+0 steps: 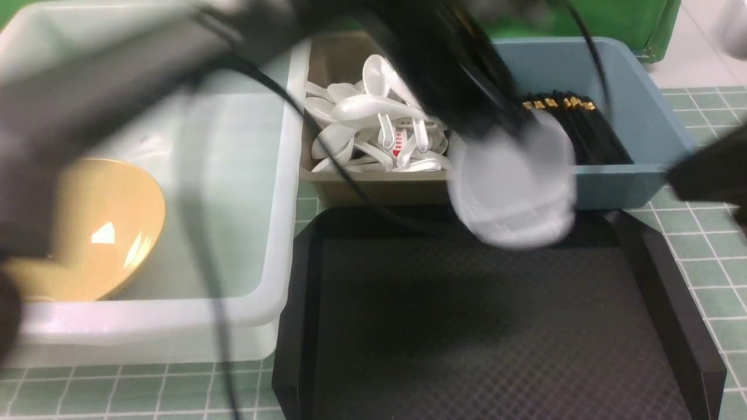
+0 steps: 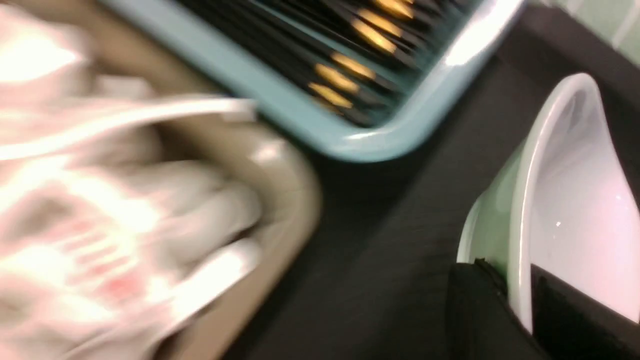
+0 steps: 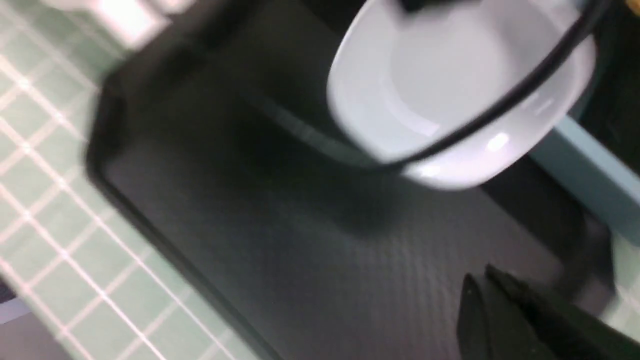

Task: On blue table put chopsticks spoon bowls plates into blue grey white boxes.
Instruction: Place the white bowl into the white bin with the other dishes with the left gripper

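Left wrist view: my left gripper [image 2: 520,305] is clamped on the rim of the white bowl [image 2: 575,190], one finger inside and one outside, with the bowl sticking out tilted past the fingertips. Front view is blurred: the bowl hangs at that gripper over the black tray [image 1: 467,326], near the grey box [image 1: 373,189] and blue box [image 1: 642,122]. My right gripper [image 3: 482,295] is closed and empty, with the bowl well apart from it.
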Motion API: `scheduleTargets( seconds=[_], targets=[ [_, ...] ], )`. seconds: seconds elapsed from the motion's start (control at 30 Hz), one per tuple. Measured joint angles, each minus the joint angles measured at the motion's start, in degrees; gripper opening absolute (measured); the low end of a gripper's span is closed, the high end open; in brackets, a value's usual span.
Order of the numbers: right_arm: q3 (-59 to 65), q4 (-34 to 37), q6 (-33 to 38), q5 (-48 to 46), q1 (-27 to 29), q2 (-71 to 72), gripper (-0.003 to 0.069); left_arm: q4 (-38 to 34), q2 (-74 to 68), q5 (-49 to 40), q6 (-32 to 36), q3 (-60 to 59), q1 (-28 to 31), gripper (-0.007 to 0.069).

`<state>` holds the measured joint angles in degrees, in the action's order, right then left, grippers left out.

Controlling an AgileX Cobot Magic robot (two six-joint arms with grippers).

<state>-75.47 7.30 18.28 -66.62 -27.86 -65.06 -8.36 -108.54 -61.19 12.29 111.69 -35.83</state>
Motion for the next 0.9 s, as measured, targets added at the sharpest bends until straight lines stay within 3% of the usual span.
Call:
scheduleTargets(
  seconds=[0.17, 0.33, 0.6, 0.9],
  targets=[
    [-9.5, -2.5, -0.1, 2.4, -13.2, -9.8, 0.0043, 1.0, 7.9, -7.1, 0.2, -0.6, 12.1, 0.0003],
    [-18.6, -6.0, -0.5, 2.7, -20.3, -18.2, 0.0046, 1.8, 14.8, -6.3, 0.8, -9.2, 24.9, 0.0003],
    [-26.4, -6.9, -0.5, 2.4, -21.9, -24.4, 0.0047, -4.4, 14.8, 8.9, 1.3, -21.0, 36.9, 0.0003],
    [-26.6, -7.3, -0.5, 1.4, -21.9, -24.7, 0.0047, -9.0, 1.3, 18.3, 4.2, -21.9, 38.2, 0.0005]
  ],
)
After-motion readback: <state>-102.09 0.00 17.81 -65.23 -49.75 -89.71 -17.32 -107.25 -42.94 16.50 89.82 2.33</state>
